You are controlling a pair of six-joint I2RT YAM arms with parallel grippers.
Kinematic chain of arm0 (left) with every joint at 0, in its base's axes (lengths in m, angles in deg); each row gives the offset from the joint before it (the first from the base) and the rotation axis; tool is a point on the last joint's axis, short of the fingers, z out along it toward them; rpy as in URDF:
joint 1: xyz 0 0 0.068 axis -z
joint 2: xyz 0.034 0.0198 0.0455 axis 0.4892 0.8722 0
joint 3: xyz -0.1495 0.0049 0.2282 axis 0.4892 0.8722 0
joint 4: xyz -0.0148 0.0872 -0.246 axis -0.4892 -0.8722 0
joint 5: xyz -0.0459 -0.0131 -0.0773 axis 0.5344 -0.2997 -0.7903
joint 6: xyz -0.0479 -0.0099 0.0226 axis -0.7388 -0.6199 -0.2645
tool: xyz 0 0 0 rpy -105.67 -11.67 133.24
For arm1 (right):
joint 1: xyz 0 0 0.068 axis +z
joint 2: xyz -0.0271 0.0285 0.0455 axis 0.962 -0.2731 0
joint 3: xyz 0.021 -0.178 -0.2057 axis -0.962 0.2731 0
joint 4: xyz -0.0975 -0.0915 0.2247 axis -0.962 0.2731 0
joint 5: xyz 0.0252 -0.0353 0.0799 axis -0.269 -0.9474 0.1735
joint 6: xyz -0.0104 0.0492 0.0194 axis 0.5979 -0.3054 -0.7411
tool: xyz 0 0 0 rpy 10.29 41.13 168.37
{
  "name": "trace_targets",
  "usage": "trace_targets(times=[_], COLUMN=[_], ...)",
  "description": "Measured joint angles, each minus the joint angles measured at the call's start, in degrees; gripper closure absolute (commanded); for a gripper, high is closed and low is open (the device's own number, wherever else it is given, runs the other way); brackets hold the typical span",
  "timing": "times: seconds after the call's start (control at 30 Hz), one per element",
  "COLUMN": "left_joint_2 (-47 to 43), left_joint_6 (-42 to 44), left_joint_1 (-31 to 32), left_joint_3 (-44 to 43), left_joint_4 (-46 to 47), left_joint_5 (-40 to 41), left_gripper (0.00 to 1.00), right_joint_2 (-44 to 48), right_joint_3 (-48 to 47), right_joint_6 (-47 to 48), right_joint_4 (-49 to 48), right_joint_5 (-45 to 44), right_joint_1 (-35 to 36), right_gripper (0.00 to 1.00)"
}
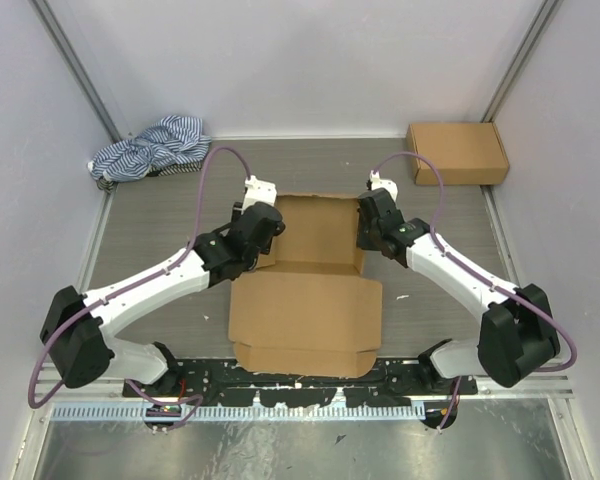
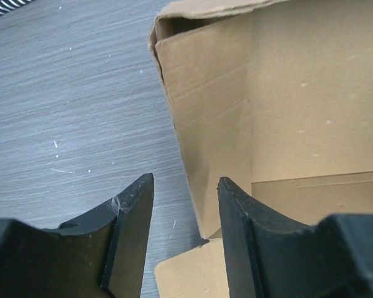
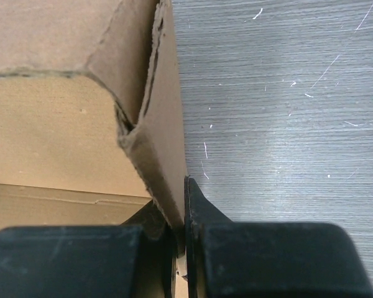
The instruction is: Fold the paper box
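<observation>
While the paper box [image 1: 315, 300] lies half-formed on the grey table [image 1: 160, 230] between the two arms, each gripper stands at one of its raised side walls. Its tray part sits on the far side with walls standing, and its wide lid panel lies flat on the near side, reaching toward the arm bases.

At the box's left wall, the left gripper [image 2: 185, 186] has its fingers apart. The near end of that wall shows in the gap between them, and neither finger visibly presses on it. The wall's top edge looks a little crumpled at its far corner.

At the box's right wall, the right gripper [image 3: 177, 208] is clamped on the cardboard, one finger inside the tray and one outside, with the wall pinched between them. Just beyond the grip, a torn-looking folded flap leans against the inner face of that wall.

Well beyond the box to the far right sits a second cardboard box [image 1: 457, 152], closed. Well beyond it to the far left lies a bunched blue-and-white striped cloth [image 1: 150, 148].
</observation>
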Motion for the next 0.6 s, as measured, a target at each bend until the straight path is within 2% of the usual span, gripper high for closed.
trace_targets(times=[0.23, 0.4, 0.6], left_joint_2=[-0.6, -1.9, -2.4], left_joint_6=[-0.4, -1.0, -1.7], left_joint_1=[-1.9, -3.6, -3.8], left_joint_3=[5.8, 11.6, 12.5], left_joint_4=[2.2, 7.6, 11.7], left_joint_5=[-1.0, -4.5, -6.7], left_gripper=[0.52, 0.59, 0.64], right_joint_2=[0.2, 1.2, 2.5], right_joint_3=[-0.1, -0.1, -0.1], right_joint_6=[-0.2, 0.0, -0.1], right_joint_4=[0.1, 0.3, 0.3], right_joint_5=[0.9, 1.8, 3.0], right_joint_1=[0.0, 0.0, 0.0], right_gripper=[0.99, 0.99, 0.99])
